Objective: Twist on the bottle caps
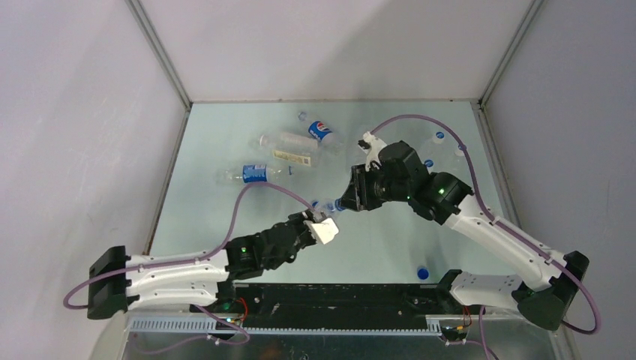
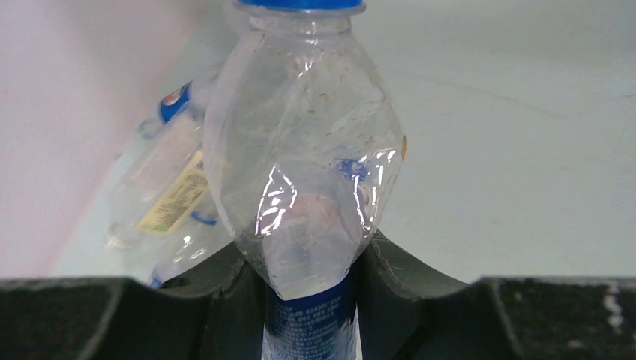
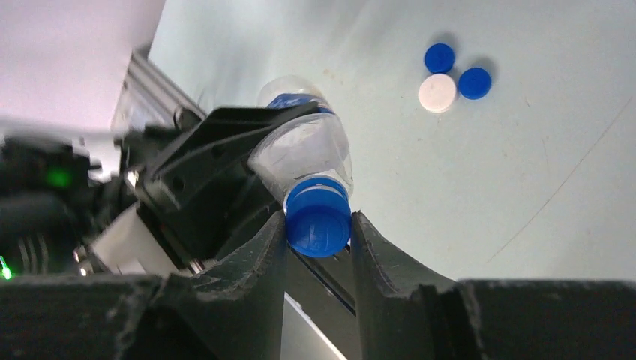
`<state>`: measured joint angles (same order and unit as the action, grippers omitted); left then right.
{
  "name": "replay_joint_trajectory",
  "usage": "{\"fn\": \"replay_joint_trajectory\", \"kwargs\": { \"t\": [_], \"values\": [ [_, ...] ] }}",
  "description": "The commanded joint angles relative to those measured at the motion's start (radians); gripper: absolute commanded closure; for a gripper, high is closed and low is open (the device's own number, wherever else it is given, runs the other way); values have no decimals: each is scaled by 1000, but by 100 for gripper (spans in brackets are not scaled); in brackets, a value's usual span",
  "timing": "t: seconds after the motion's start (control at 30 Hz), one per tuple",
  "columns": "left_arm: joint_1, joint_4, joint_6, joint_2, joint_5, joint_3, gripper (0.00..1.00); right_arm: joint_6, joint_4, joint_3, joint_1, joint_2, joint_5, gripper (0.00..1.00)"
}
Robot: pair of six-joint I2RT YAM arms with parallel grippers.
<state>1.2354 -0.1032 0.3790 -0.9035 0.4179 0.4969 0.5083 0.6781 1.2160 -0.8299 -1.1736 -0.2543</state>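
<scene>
Centrally, we see the left gripper [image 2: 311,262] clamped around a clear plastic bottle [image 2: 300,150] at the top of its blue label, above the middle of the pale green table [image 1: 225,150]. We find the right gripper [image 3: 318,240] closed on the round blue plastic cap [image 3: 319,217] seated on that bottle's neck. Beyond, one white plastic cap [image 3: 437,92] touches two blue loose caps [image 3: 439,58]. Further clear bottles [image 1: 255,174] lie towards the table's far side.
</scene>
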Motion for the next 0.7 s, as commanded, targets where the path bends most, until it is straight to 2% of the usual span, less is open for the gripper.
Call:
{"fn": "replay_joint_trajectory", "kwargs": {
  "t": [0.0, 0.2, 0.27, 0.37, 0.43, 0.53, 0.67],
  "values": [
    [48, -325, 54, -26, 291, 72, 79, 307, -114, -59, -46, 14, 110, 99],
    [32, -181, -52, 7, 186, 83, 79, 236, -123, -61, -4, 76, 97, 88],
    [24, -146, -67, 16, 145, 84, 79, 217, -121, -61, 16, 87, 72, 80],
    [-4, -105, -93, 38, 70, 84, 79, 158, -153, -58, 25, 106, 17, 64],
    [-26, -66, -120, 46, 5, 88, 79, 112, -162, -52, 31, 121, -2, 57],
    [-69, -20, -136, 64, -96, 92, 79, 59, -153, -44, 59, 130, -45, 56],
    [-78, 18, -119, 62, -147, 110, 79, 8, -133, -17, 69, 119, -83, 65]
  ]
}}
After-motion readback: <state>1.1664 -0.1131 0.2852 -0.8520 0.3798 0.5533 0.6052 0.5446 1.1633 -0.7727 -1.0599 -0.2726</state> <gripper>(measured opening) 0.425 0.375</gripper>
